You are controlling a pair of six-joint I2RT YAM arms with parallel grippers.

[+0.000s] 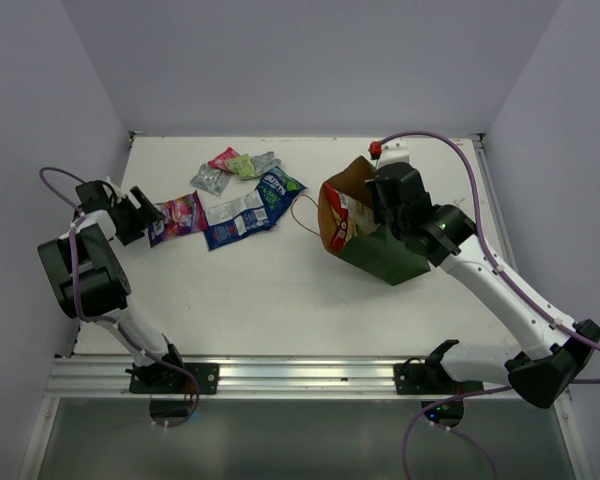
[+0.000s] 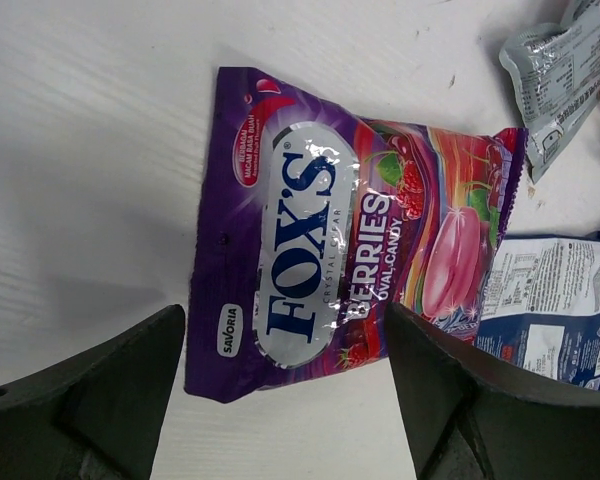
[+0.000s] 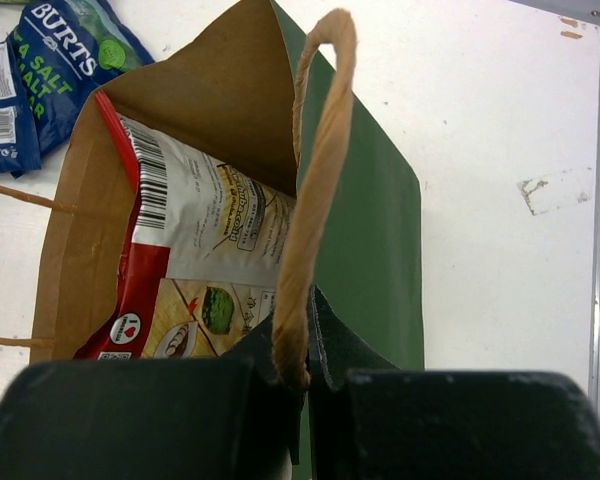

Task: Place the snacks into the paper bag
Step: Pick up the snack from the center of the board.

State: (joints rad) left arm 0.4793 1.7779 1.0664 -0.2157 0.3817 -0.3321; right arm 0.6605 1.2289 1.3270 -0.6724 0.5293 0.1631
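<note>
A white table is sitting between pale walls, a metal rail is running along its near edge, and a red cable plug is sitting on the right gripper.

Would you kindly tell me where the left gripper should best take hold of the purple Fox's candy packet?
Probably its purple end nearest the open left gripper: the Fox's packet lies flat, so come down from above and pinch there, clear of the blue-white packet at its other end.

Robot lab test cell. Bare white tabletop is boxed in by plain pale walls. Left arm and right arm are bolted to an aluminium extrusion rail at the near edge. Purple cables loop loose.
</note>
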